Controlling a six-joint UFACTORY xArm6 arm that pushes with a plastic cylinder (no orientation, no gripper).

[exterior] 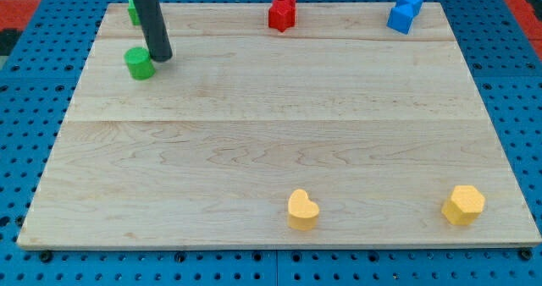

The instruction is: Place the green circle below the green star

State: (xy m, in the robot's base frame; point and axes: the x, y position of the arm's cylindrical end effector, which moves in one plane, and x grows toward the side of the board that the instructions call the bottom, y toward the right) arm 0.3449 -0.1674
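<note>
The green circle (140, 63) is a short green cylinder near the board's top left. The green star (133, 10) sits above it at the top left corner, mostly hidden behind the dark rod. My tip (163, 57) rests on the board just to the right of the green circle, touching or nearly touching its side. The green circle lies below the green star, a short gap apart.
A red block (283, 8) stands at the top middle edge. A blue block (405, 12) is at the top right. A yellow heart (302, 209) and a yellow hexagon (463, 205) sit near the bottom edge of the wooden board (279, 134).
</note>
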